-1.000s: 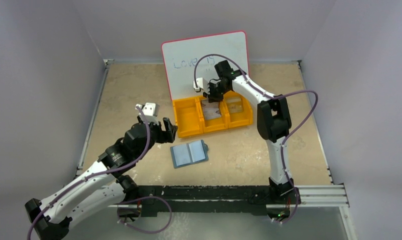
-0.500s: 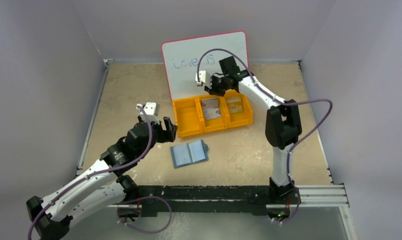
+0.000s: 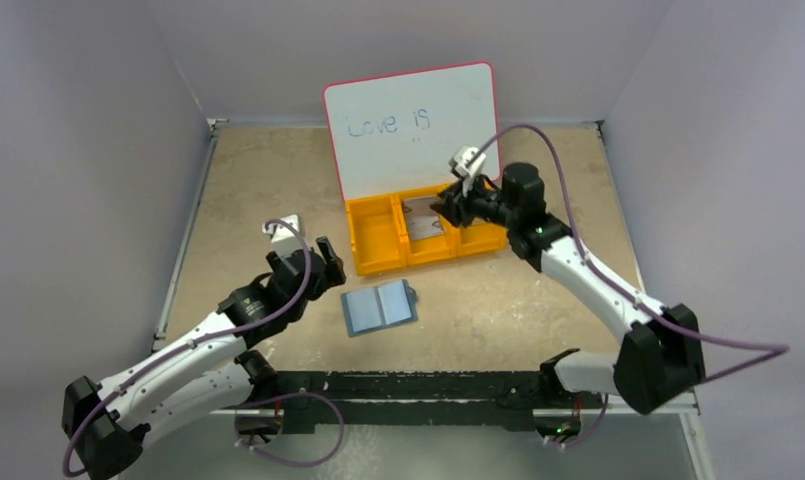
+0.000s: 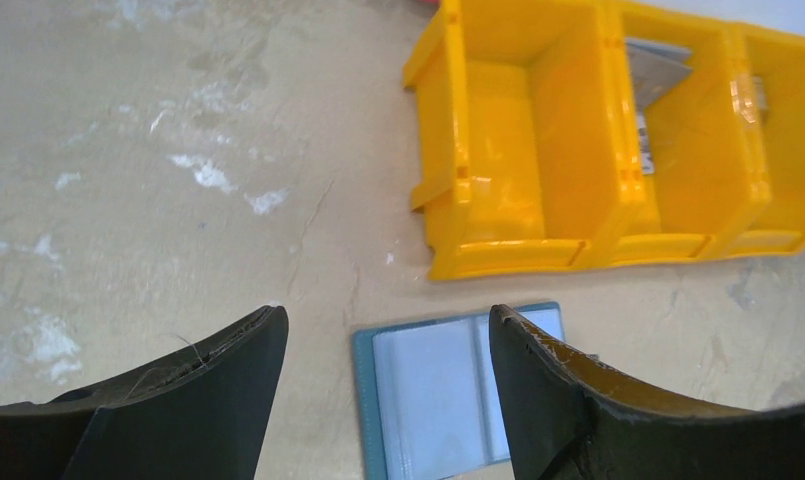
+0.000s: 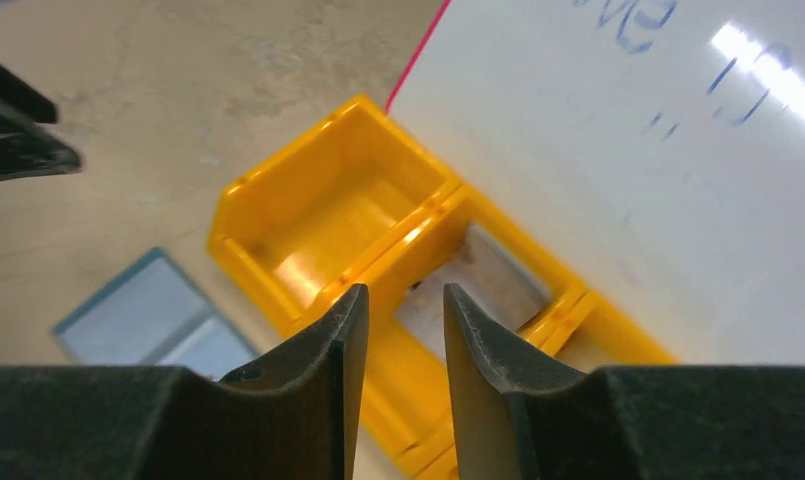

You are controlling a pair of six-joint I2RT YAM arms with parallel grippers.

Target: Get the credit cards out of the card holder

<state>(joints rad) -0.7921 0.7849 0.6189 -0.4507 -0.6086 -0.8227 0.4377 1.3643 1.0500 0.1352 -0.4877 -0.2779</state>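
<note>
The card holder (image 3: 379, 307) lies open on the counter (image 3: 258, 180). Left jaws stand spread wide beside it. Right jaws hang slightly parted, empty, over the yellow bin (image 3: 376, 262).

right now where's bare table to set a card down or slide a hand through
Bare table lies left of the whiteboard and bin. Another patch sits between the card holder and the right arm. The bin's left compartment is empty. Crowded: between bin and card holder by the left end effector, and over the bin under the right end effector.
</note>
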